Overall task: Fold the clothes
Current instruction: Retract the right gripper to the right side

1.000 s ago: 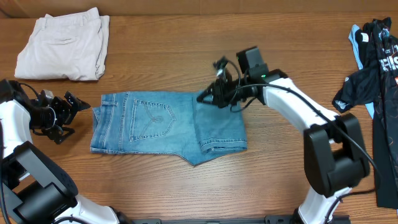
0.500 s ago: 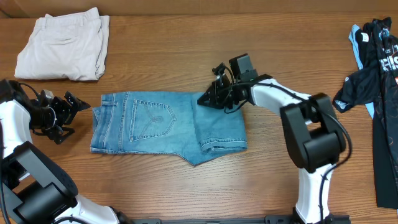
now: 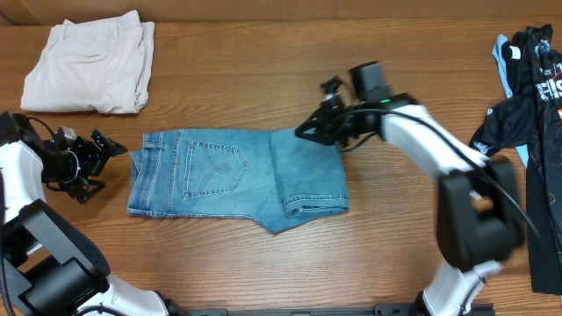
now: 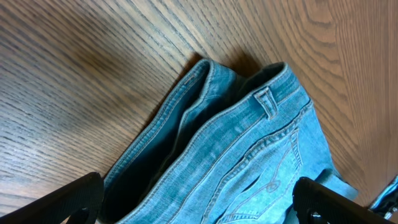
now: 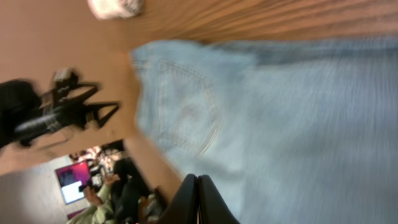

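Jeans [image 3: 237, 171]: soft, thick denim, likely heavy and limp. Best pinched at cuff or waistband corners. Right claw [image 3: 304, 133] clenched, seemingly empty; left claw [image 3: 98, 165] spread wide.

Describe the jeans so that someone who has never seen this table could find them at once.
Look to the middle of the wooden table. The jeans lie there folded flat, a back pocket facing up. They alone are blue denim: the trousers in the far left corner are cream, the garment at the right edge black.
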